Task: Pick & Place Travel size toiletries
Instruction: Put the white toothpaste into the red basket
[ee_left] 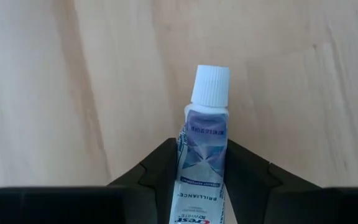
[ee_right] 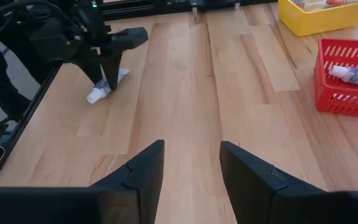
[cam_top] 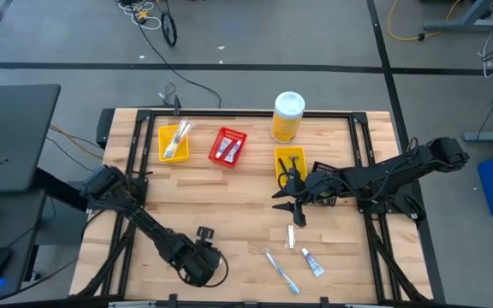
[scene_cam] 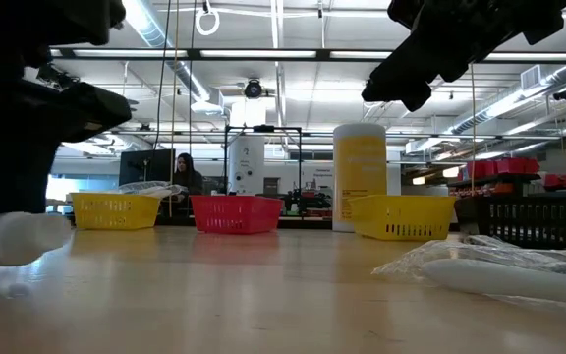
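**Left gripper straddles toothpaste tube**

Near the counter's [cam_top: 246,184] front edge, the left gripper [ee_left: 202,186] pinches a toothpaste tube [ee_left: 202,162], cap pointing away along the fingers' line. The right gripper [ee_right: 191,171] hovers mid-counter, fingers spread, empty

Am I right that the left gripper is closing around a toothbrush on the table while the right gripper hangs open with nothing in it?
Not quite: the left gripper has a white-capped mini toothpaste tube between its fingers, not a toothbrush, as the left wrist view shows. The right gripper does hang open and empty above the table.
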Available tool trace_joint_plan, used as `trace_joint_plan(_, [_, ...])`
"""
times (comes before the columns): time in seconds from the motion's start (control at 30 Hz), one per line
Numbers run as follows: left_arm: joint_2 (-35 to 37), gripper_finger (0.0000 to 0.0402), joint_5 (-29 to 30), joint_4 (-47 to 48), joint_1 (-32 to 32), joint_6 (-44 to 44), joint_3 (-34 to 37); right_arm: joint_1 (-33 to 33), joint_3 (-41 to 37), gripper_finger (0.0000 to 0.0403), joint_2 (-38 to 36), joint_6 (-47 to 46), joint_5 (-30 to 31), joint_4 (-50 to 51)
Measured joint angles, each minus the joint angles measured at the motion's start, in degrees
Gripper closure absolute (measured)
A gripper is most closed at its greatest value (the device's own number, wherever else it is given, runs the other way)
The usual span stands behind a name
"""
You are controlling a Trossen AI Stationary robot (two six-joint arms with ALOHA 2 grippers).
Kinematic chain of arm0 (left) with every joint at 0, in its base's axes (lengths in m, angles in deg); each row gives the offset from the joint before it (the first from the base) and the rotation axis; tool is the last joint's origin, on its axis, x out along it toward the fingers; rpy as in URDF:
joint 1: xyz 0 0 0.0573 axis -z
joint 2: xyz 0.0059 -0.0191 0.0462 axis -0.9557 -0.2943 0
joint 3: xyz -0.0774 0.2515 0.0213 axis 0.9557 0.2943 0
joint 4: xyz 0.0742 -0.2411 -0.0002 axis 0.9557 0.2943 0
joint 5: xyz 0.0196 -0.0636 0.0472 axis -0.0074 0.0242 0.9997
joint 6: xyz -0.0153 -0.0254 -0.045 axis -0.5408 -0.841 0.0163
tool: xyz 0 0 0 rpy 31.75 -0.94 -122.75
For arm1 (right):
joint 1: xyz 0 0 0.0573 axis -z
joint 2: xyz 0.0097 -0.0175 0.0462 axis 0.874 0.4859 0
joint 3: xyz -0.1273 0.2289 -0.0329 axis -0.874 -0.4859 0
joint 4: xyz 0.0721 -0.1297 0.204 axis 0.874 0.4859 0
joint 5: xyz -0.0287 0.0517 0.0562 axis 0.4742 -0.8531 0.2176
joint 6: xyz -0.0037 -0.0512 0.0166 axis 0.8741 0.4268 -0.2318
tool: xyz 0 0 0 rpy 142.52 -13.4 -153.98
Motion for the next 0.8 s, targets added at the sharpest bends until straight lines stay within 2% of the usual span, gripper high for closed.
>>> trace_joint_plan(0.17, [0.15, 0.0274, 2.49, -0.03, -1.32, -1.11, -0.09, 0.00, 0.00, 0.0240, 0.00, 0.00, -0.01, -0.02])
trace_joint_plan(0.37, [0.20, 0.0274, 9.13, 1.81, -5.05, -2.96, -0.11, -0.01, 0.00, 0.0240, 0.00, 0.00, -0.01, -0.02])
trace_joint_plan(0.53, [0.22, 0.0274, 10.64, 5.68, -10.96, -7.00, -0.12, 0.00, 0.00, 0.0241, 0.00, 0.00, -0.01, -0.02])
trace_joint_plan(0.8, [3.68, 0.0274, 20.10, 10.28, -22.38, -5.76, -0.13, -0.01, 0.00, 0.0242, 0.00, -0.02, 0.01, -0.02])
